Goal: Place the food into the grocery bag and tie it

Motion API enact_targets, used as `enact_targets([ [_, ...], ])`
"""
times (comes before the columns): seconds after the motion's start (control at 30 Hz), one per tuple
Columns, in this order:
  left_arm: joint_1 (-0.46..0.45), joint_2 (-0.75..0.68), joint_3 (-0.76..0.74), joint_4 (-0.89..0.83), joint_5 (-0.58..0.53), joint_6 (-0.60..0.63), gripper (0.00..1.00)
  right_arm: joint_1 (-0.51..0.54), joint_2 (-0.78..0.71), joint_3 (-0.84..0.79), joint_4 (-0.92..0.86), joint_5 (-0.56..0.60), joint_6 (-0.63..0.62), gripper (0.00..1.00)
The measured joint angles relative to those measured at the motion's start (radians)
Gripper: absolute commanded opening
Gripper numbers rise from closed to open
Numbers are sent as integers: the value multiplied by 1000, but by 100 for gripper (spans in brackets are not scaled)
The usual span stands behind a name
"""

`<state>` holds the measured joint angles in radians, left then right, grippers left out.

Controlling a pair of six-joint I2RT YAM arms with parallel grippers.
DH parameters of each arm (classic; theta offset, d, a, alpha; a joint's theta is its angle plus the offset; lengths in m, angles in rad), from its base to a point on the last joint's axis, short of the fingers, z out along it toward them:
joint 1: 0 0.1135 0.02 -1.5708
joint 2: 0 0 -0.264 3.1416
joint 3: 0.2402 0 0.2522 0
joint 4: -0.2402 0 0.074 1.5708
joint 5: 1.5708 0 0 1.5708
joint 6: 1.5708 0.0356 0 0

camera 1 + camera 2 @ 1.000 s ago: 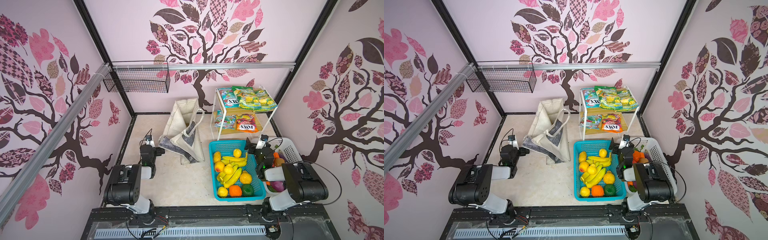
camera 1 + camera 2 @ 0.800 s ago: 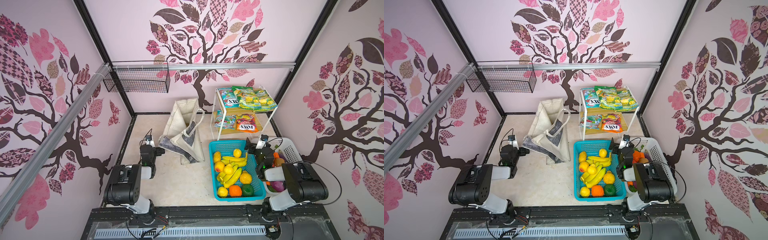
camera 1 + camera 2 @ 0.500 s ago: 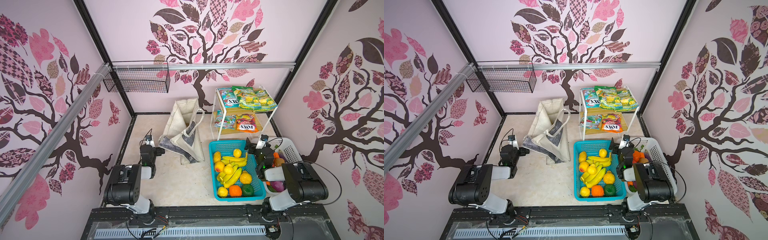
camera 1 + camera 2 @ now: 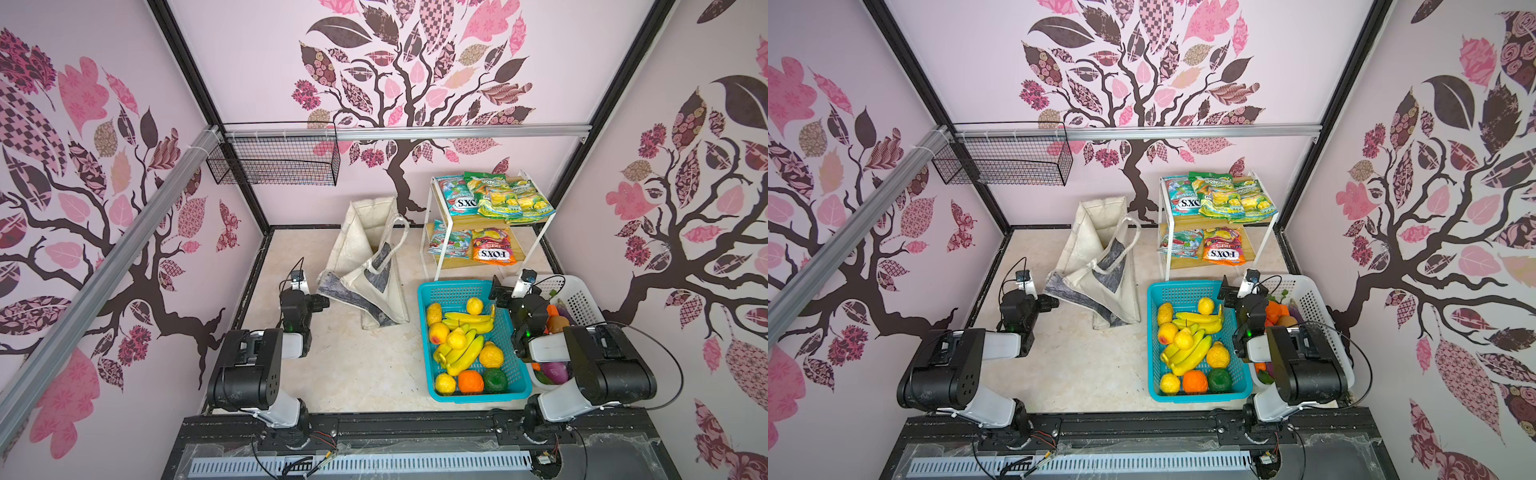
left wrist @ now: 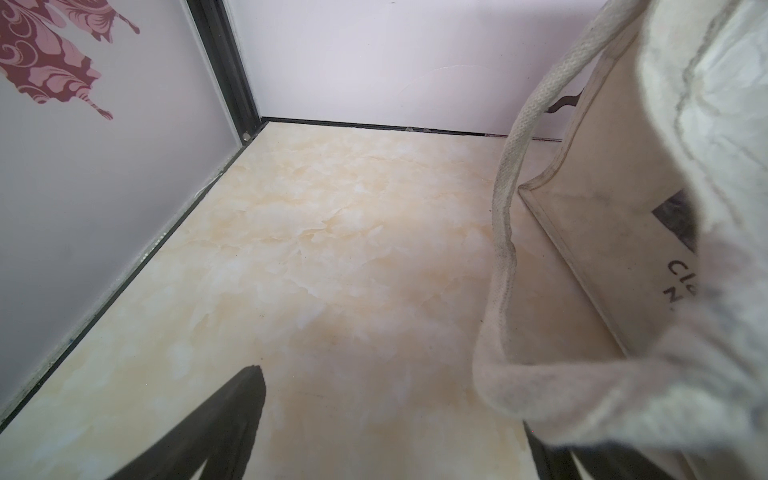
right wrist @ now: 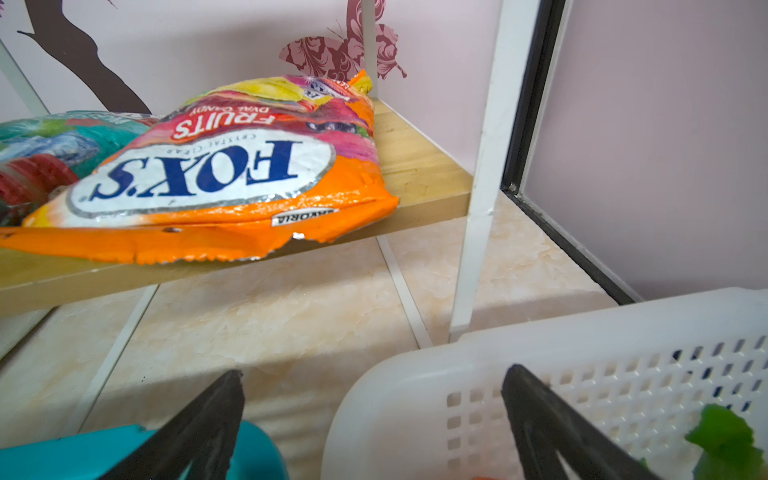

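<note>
The cream grocery bag lies slumped open on the floor at the back centre, handles loose. Toy fruit, the food, fills the teal basket. More food, snack packets, lies on a shelf rack; the right wrist view shows an orange packet up close. My left gripper is open right beside the bag, whose fabric hangs over one finger. My right gripper is open and empty, above the gap between the two baskets.
The teal basket sits at front right with a white basket of toy vegetables beside it. A white two-tier rack stands behind them. A black wire basket hangs on the back rail. Walls close in on three sides.
</note>
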<state>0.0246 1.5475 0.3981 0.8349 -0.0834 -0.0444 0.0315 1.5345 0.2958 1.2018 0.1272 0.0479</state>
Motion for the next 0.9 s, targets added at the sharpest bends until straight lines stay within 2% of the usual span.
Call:
enact_targets([
  [0.47,-10,-8,-1,-9,-9,12,98,0,0,-4,8,-5,-1,100],
  [0.63,-38,-147,1,-148,-29,23,98,2,-22,-42,43,-31,-6,100],
  [0.7,-38,-203,0,-179,-51,21,98,6,-59,-52,8,-35,-7,100],
  [0.83,-37,-286,0,-242,-121,0,98,7,-176,3,-227,-59,8,100],
  [0.9,-32,-319,0,-286,-141,-13,98,10,-214,34,-288,-80,14,100],
])
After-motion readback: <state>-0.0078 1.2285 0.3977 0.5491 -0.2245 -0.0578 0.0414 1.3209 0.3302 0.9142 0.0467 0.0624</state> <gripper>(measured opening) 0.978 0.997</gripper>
